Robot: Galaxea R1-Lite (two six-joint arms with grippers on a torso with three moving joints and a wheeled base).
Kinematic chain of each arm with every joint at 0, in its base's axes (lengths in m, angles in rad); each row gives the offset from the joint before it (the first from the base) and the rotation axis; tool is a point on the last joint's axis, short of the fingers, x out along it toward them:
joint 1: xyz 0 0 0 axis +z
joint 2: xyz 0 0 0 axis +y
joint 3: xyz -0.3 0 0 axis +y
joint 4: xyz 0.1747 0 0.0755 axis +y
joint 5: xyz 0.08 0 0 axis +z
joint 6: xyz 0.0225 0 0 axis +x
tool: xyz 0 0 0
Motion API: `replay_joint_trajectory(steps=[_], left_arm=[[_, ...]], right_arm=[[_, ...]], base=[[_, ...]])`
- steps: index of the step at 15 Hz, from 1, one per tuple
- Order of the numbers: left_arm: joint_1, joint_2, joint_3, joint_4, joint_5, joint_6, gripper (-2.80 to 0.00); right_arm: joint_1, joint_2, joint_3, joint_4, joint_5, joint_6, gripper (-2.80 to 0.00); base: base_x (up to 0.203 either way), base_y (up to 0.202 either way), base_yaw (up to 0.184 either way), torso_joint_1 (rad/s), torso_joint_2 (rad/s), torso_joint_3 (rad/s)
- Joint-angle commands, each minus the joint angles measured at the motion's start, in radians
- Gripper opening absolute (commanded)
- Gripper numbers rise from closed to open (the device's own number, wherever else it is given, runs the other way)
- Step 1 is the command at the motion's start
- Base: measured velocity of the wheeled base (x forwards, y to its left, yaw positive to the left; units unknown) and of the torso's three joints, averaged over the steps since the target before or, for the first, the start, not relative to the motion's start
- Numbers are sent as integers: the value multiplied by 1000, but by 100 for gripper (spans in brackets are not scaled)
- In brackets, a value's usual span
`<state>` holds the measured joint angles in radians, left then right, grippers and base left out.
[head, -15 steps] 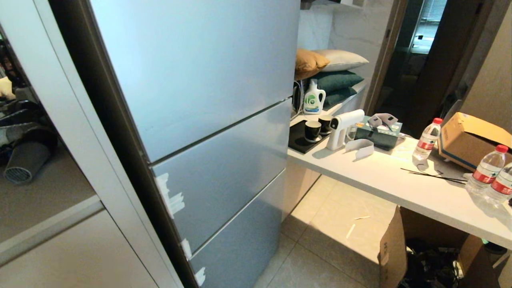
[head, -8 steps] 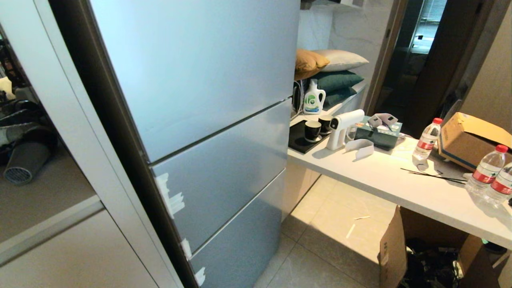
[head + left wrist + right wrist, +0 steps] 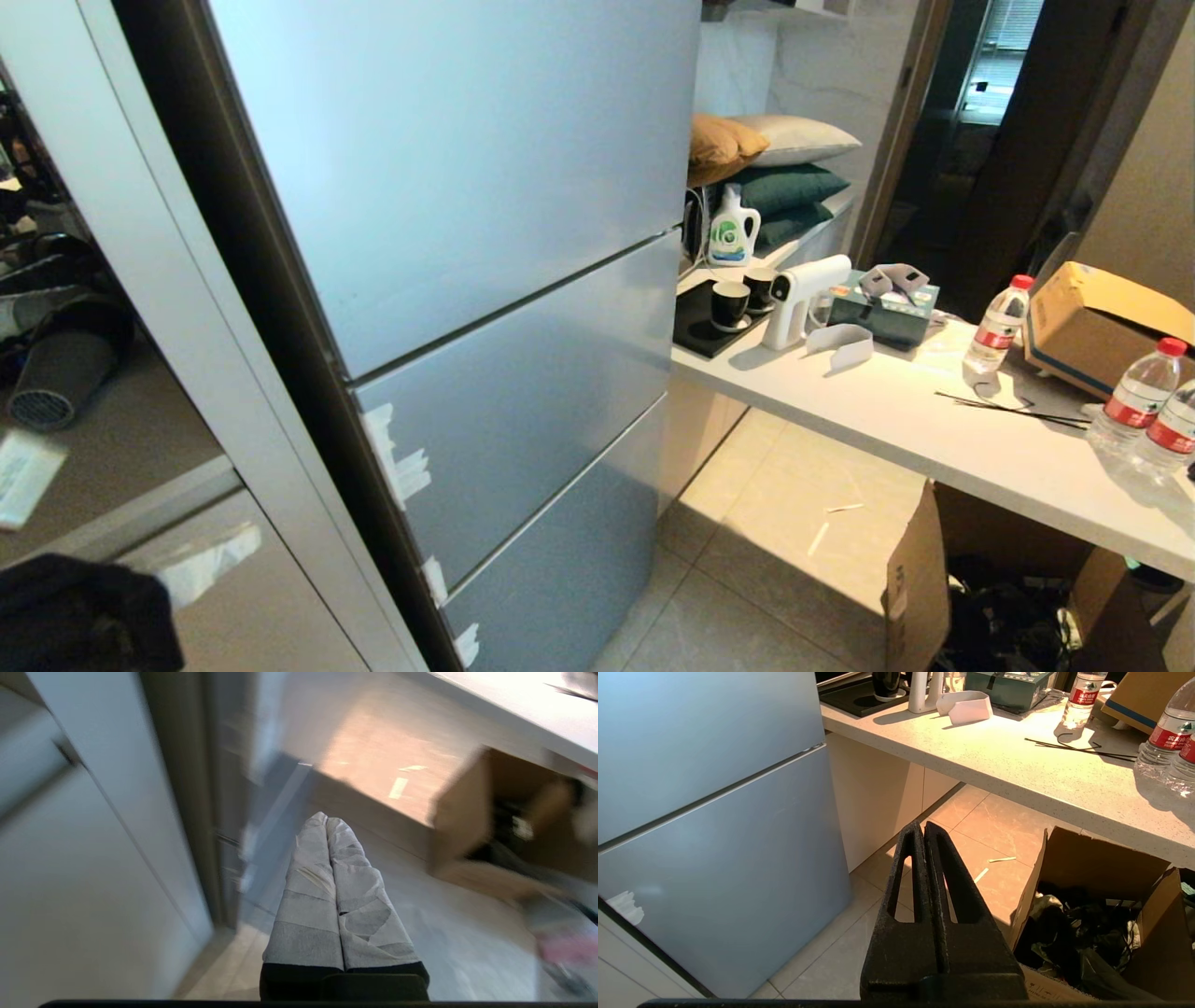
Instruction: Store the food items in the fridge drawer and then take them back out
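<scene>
Fridge drawer [image 3: 523,411] showing a matt, smooth silver-blue front | left gripper [image 3: 326,820] wearing wrinkled white tape | right gripper [image 3: 923,828] looking rough black plastic | counter [image 3: 934,420] appearing smooth white stone | box [image 3: 1092,868] showing matt cardboard

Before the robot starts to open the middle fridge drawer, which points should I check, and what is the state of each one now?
1. Drawer shut and not yet touched: ok, its front lies flush between the door above and the front below.
2. Left pincer empty: ok, its taped fingers are pressed together with nothing between them.
3. Right pincer empty: ok, shut on nothing, above the floor by the open box.
4. Left pincer near the drawer: not ok, it points at the fridge's lower edge and the floor, apart from the drawer.
5. Food items located: cannot tell, neither shows in any view.
6. Floor before the fridge free: ok, only small scraps lie farther off.
</scene>
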<state>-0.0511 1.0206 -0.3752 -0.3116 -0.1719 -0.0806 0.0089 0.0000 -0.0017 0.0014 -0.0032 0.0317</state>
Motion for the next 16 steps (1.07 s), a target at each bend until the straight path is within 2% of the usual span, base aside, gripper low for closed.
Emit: replay_joint_trajectory(steps=[1,3,9,13,16], left_arm=[[19,270,-12,-195,56,4,-280],[28,338,-35,-259,103,15,-280],[31,437,-113,-268,164,27,-280],[31,486,-149,-287,167,21,-280],[34,552,-155,-384,184,22,-280]], right_arm=[[0,2,0,0,0,1,-280],[0,2,0,0,0,1,-280],[0,2,0,0,0,1,-280],[0,2,0,0,0,2,-280],[0,2,0,0,0,2,-280]], base=[[0,0,0,0,0,0],[0,0,0,0,0,0],[0,0,0,0,0,0],[0,0,0,0,0,0],[0,0,0,0,0,0]])
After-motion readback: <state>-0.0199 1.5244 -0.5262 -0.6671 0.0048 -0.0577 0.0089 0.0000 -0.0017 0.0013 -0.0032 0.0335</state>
